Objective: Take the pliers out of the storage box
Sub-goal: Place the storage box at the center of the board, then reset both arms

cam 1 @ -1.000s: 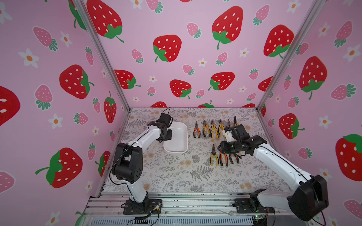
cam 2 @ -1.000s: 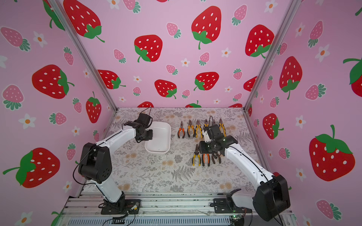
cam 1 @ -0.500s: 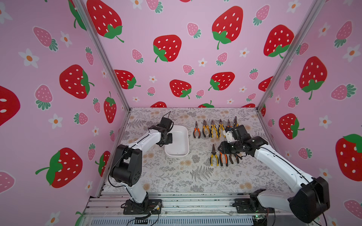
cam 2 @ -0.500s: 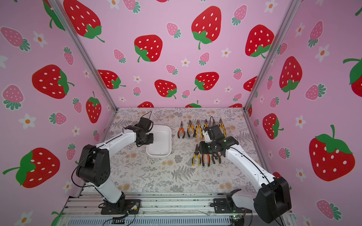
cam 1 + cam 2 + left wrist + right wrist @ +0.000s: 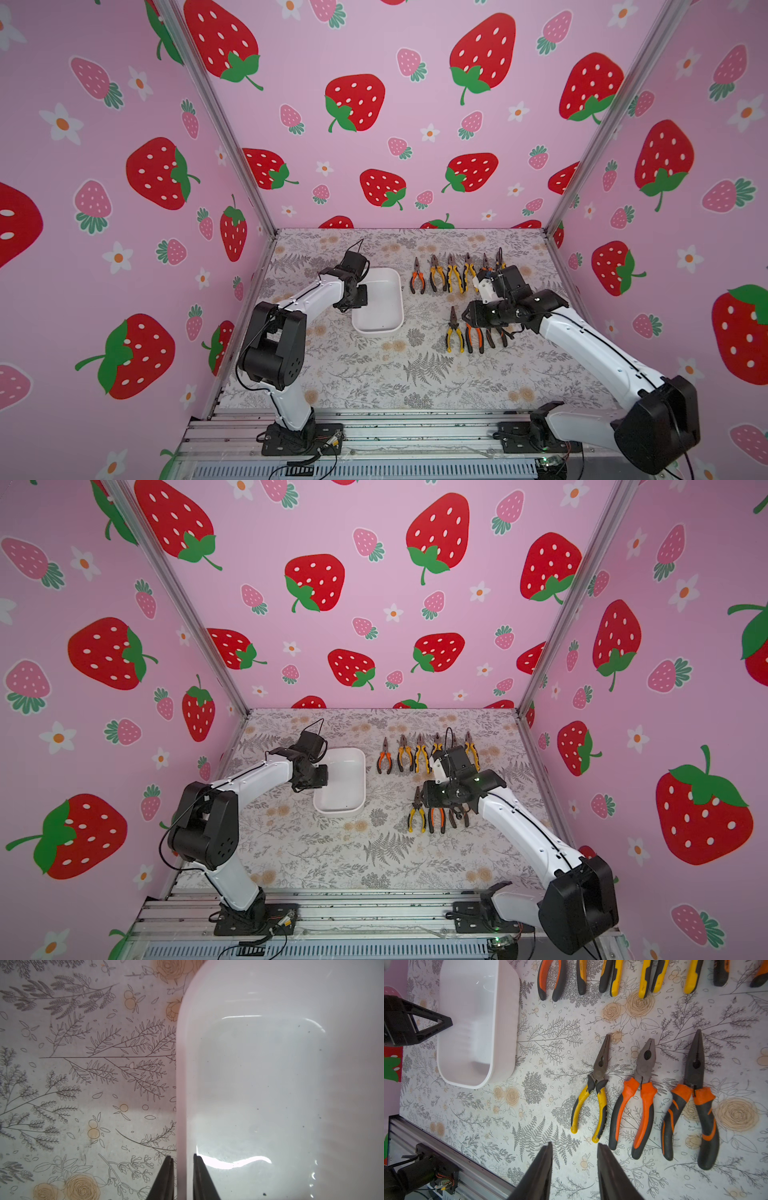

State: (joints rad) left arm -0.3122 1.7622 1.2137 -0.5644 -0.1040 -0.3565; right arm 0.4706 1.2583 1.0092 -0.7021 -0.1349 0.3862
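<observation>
White plastic storage box [image 5: 380, 309], seen in both top views on the floral bench [image 5: 374, 374], left of centre and toward the far edge. The left tool [image 5: 360, 296] meets its left long wall. All pliers [image 5: 451, 276] lie outside the box on the right half of the bench. Six form a row nearer the far edge and three a row in front of it, handles toward the near edge. The right tool [image 5: 466, 316] hangs over the row of three.

Left wrist view: the fingers [image 5: 166, 1178] of the left tool [image 5: 182, 1159] stand astride the wall of the storage box [image 5: 180, 1084], one outside and one inside. They are narrowly parted, with a thin gap showing beside the outer finger.

Right wrist view: the right tool [image 5: 574, 1144] is moderately wide, holds nothing and hangs above the bench [image 5: 529, 1118], near the handle ends of the yellow-handled pair [image 5: 600, 1068]. Beside that pair lie the orange-handled pair [image 5: 645, 1059] and the long-nosed pair [image 5: 696, 1059], apart from one another. The storage box [image 5: 506, 1022] sits well apart from them, with the left tool [image 5: 449, 1022] at its wall.
</observation>
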